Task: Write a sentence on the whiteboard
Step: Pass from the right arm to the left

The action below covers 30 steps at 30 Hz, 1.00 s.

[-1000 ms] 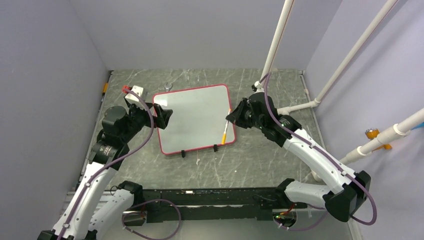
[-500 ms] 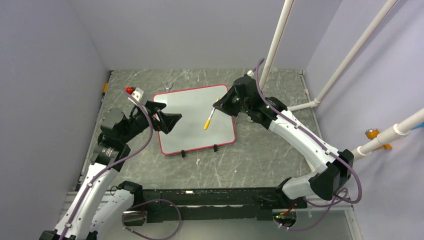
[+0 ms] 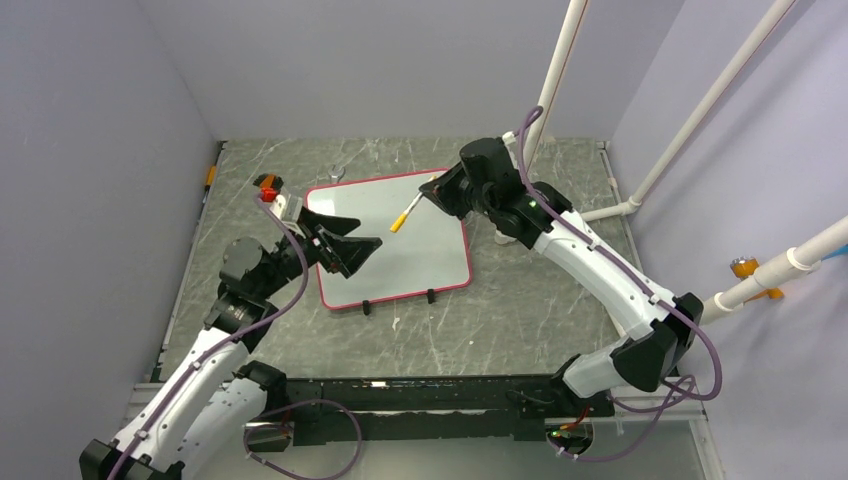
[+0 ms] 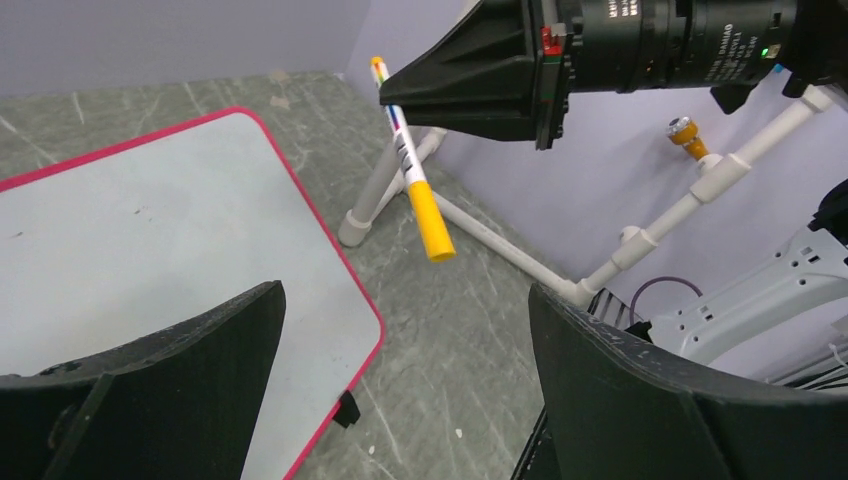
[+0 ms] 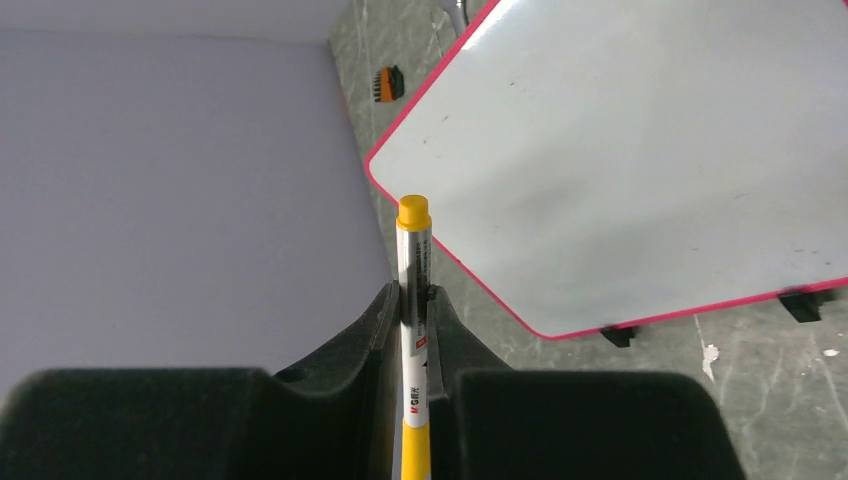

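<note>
Looking down from above, I lose the near left part of the whiteboard (image 3: 420,250) under my left end effector (image 3: 350,252), which hangs over it with its two dark fingers spread wide and nothing between them. In my left wrist view those fingers block the lower corners, and the board (image 4: 150,230) runs out of the picture on the left. My right end effector (image 3: 432,192) is clamped shut on a marker (image 3: 404,217). In the right wrist view the lower barrel shows between the fingers, and the upper barrel and a yellow end (image 5: 413,260) stick out past them. Whether that yellow end is a cap I cannot tell. Some of the print on the barrel is too small to read.

The whiteboard lies flat on the grey marbled surface (image 3: 500,310), between my two arms. It is glossy white with rounded corners and a thin red-pink frame. Two small black clips (image 3: 367,307) sit on its near long edge. Its face (image 5: 640,160) shows a few faint dark specks and a soft grey smear. The marker hangs tilted over the board's far right area, yellow end lowest.
</note>
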{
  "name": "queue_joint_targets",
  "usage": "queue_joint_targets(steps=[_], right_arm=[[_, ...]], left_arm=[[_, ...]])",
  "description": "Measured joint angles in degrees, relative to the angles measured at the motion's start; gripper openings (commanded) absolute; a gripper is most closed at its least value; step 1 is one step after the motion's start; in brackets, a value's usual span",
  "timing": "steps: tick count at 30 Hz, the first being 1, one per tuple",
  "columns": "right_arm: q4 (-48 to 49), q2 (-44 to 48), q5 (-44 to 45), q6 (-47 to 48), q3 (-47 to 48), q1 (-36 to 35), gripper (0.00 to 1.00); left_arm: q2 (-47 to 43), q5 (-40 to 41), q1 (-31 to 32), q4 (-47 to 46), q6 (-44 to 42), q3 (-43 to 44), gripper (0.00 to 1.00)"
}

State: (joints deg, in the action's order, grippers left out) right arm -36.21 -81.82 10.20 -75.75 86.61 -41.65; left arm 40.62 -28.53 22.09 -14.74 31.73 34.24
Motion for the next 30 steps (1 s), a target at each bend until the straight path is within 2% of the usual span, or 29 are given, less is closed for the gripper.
queue_joint_targets(steps=[11, 19, 30], right_arm=[[-1.99, -2.36, 0.17, -5.38, 1.14, -1.62, 0.0], [-3.13, -2.54, 1.46, -7.02, 2.51, -3.13, 0.0], [-4.31, -3.45, 2.38, -7.43, 3.43, -3.45, 0.0]], left_arm=[[1.31, 6.03, 6.47, -9.77, 2.84, -2.4, 0.82], [3.13, 11.39, 9.4, -12.63, 2.84, -3.74, 0.7], [6.78, 14.84, 12.33, -14.58, 2.36, -3.74, 0.61]])
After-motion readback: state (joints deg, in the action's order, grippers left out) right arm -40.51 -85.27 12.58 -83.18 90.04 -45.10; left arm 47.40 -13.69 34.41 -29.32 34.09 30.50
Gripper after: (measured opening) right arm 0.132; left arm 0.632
